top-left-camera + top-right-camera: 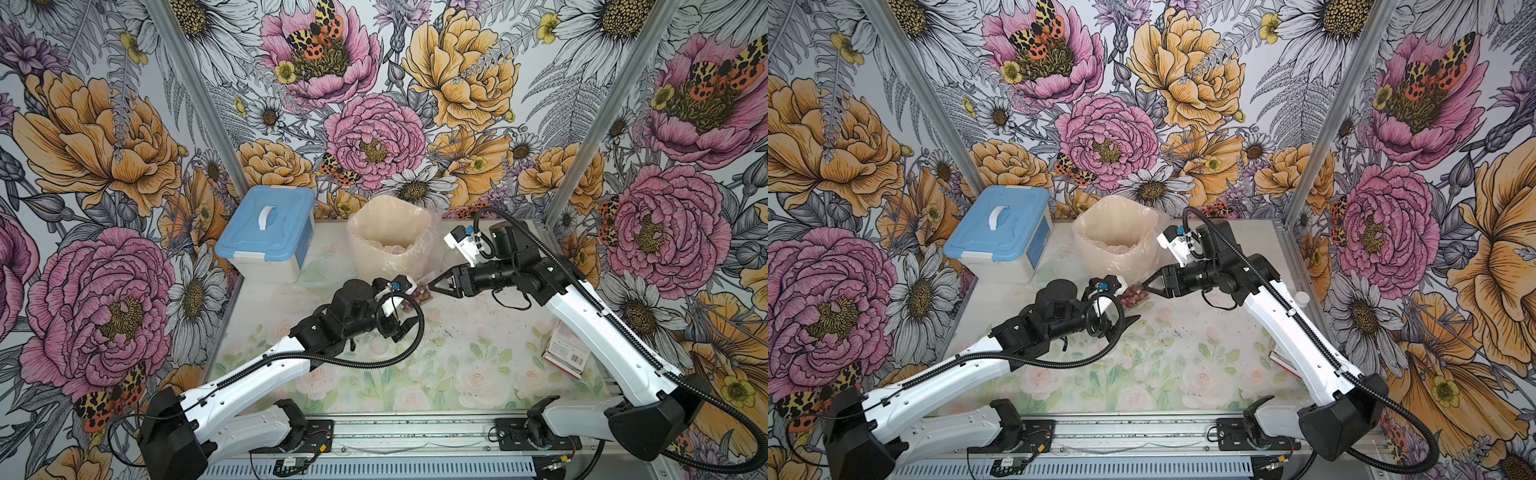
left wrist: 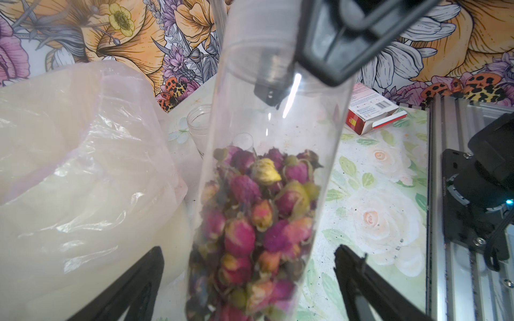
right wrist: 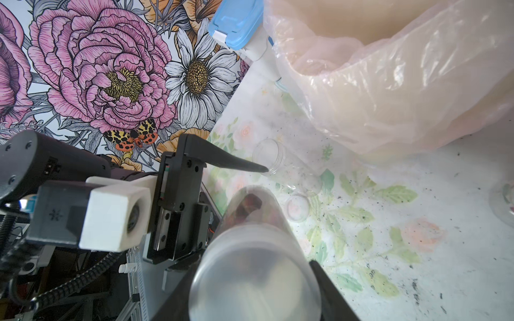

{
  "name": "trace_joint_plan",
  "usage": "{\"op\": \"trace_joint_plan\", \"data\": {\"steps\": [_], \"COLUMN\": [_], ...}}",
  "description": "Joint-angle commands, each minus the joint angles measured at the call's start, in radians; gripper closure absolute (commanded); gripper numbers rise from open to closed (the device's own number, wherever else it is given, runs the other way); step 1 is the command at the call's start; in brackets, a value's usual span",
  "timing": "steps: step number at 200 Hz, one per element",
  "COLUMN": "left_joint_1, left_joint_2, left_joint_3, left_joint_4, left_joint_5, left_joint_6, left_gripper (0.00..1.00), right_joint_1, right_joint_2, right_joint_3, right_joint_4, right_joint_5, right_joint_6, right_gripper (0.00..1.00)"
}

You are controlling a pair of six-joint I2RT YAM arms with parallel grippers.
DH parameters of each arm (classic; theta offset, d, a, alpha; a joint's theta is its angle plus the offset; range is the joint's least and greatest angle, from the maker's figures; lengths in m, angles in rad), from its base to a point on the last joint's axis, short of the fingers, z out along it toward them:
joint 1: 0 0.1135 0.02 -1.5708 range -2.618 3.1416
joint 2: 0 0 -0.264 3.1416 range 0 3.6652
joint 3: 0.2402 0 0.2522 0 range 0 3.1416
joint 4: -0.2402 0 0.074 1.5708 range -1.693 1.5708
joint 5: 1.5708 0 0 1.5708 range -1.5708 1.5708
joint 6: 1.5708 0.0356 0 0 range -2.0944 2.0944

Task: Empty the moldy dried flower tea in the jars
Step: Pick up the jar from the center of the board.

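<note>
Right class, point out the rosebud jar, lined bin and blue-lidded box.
rosebud jar [image 2: 292, 130]: left wrist view, clear wall.
lined bin [image 1: 386, 259]: in a top view, wall.
blue-lidded box [image 1: 249, 235]: in a top view, lid.

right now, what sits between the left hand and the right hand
A clear jar of dried flower tea. The right hand grips its lid end; the left wrist view shows the left hand open around its base, not touching.
</note>
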Motion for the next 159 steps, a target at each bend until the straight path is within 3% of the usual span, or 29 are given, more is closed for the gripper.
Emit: {"op": "trace_joint_plan", "data": {"steps": [1,66,159], "left_joint_1": [0.010,0.013,0.013], "left_joint_2": [0.012,0.068,0.064], "left_joint_3": [-0.014,0.011,-0.003], "left_joint_4": [0.060,0.056,0.101], "left_joint_5": [0.041,0.081,0.081], "left_joint_6": [0.020,0.039,0.043], "left_gripper": [0.08,0.17,0.46], "right_joint_1": [0.011,0.025,0.027], "right_joint_2": [0.003,0.017,0.043], "right_joint_3": [0.029,0.030,0.024], "right_joint_4": [0.016,0.016,0.015], "right_joint_5": [-0.029,-0.031,-0.029], "right_joint_6": [0.011,0.013,0.010], "right_gripper": [0.78,0.78,0.78]}}
